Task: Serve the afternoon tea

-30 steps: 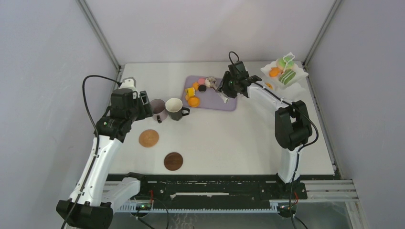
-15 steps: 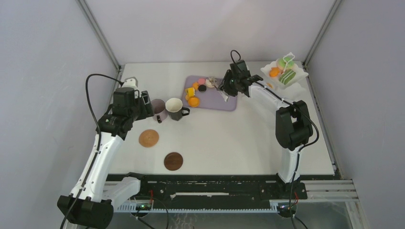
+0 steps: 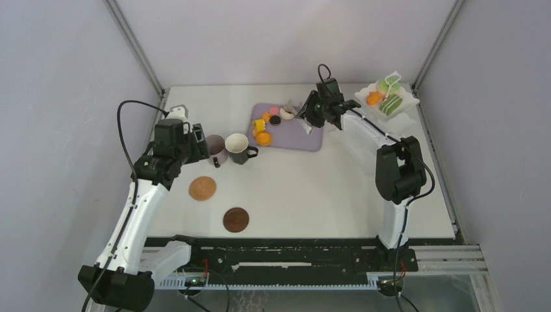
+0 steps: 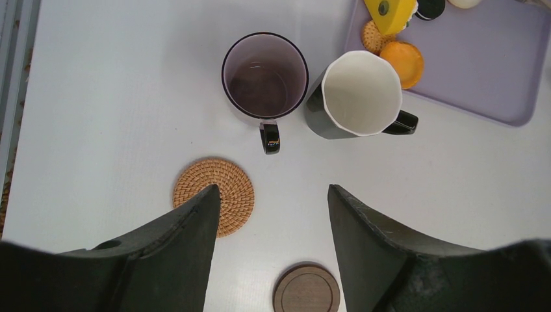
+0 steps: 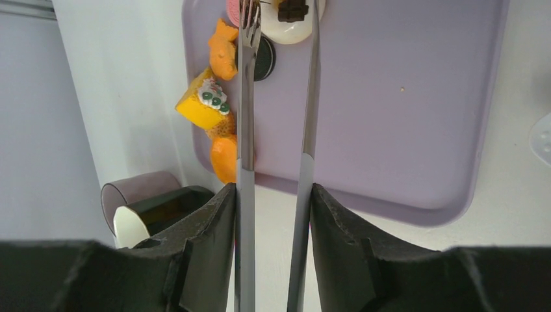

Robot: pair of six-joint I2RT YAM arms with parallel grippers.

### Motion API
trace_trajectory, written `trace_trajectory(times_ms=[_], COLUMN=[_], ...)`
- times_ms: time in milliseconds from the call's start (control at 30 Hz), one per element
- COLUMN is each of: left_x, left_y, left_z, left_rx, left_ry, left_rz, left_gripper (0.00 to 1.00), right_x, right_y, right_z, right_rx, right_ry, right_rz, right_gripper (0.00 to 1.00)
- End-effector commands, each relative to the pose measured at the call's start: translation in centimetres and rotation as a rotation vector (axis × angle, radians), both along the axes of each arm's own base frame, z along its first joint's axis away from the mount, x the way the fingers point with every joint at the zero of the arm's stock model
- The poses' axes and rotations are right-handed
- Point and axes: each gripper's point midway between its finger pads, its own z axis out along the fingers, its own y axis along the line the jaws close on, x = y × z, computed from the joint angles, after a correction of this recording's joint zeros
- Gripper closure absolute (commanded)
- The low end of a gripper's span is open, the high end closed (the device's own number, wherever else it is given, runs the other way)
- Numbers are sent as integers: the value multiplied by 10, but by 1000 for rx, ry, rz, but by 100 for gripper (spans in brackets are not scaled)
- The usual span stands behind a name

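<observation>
The mauve mug [image 4: 264, 75] and the dark mug with white inside [image 4: 354, 94] stand side by side on the table; they also show in the top view, mauve [image 3: 215, 149] and dark [image 3: 238, 147]. My left gripper [image 4: 273, 192] is open and empty above them, left of the mauve mug in the top view [image 3: 198, 148]. A woven coaster [image 4: 224, 188] and a dark wooden coaster [image 4: 307, 288] lie nearer. My right gripper [image 5: 273, 188] is shut on the long silver tongs [image 5: 245, 130]. Their tips stand on either side of a white sweet with a dark topping [image 5: 289, 19]. The white stand [image 3: 388, 97] holds green and orange sweets.
The lilac tray [image 5: 403, 97] carries a yellow cake piece [image 5: 205, 107], an orange macaron [image 5: 224, 159], a dark cookie [image 5: 265, 62] and an orange biscuit [image 5: 224, 52]. Grey walls close the table at left, back and right.
My right gripper has shifted a little toward the back right with the tongs still in it. The left gripper has hardly moved.
</observation>
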Motion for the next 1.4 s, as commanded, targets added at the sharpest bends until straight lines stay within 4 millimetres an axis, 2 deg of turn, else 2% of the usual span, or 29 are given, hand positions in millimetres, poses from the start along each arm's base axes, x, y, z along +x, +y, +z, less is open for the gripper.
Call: trace_trajectory(times_ms=[0,200,433,733,900,1100,1233,1367], left_x=[9,10,9,9,7,4,1,-2], left_y=[-2,-1,-1,-2,-2,-2,-2,-5], left_z=[18,17,16,18,18,21,21,23], left_rx=[-8,-7,-10,-15,-16,-20,-26,-42], left_ry=[-59,-56,-56,-58,-58,-69,-72,-82], left_rz=[-16,-14,-11,-12,-12,-12,-13,-22], left_gripper=[34,34,34,34,34,34,34,34], right_x=[18,17,17,17,13,2,-12,-33], right_y=[12,13,11,21,19,11,5,5], right_z=[23,9,5,3,9,29,38,49], right_rx=[66,62,48,131,130,118,110,95], right_ry=[-68,-35,-24,1,-9,-47,-60,-75], right_rz=[6,6,0,29,30,29,34,64], right_gripper=[49,49,49,51,61,71,80,93])
